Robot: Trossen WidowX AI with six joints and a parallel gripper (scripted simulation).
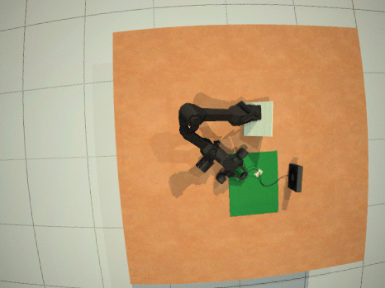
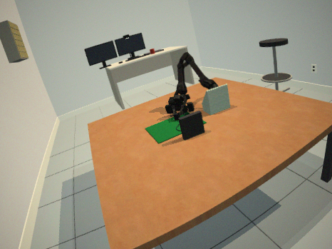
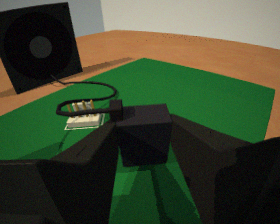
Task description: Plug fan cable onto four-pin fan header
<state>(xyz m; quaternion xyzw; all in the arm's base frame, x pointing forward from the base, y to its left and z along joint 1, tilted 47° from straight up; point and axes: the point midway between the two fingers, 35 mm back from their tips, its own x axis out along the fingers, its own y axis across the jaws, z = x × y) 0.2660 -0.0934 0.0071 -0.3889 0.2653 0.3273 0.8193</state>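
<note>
Fan cable plug [image 3: 145, 134], a dark block, is gripped between the fingers of the black gripper [image 1: 243, 175] [image 2: 177, 115] [image 3: 143, 122], over the green board [image 1: 254, 198] [image 2: 162, 133] [image 3: 200, 90]. Beside it, apart, sits the white four-pin header [image 1: 258, 172] [image 3: 85, 119]. A thin black cable [image 1: 270, 185] [image 3: 107, 86] curls from the plug to the square black fan [image 1: 295, 177] [image 2: 192, 125] [image 3: 41, 47], standing upright near the board.

An office-like room, with twin monitors [image 2: 115, 48] on a pale desk [image 2: 142, 65] and a red mug [image 2: 152, 51].
</note>
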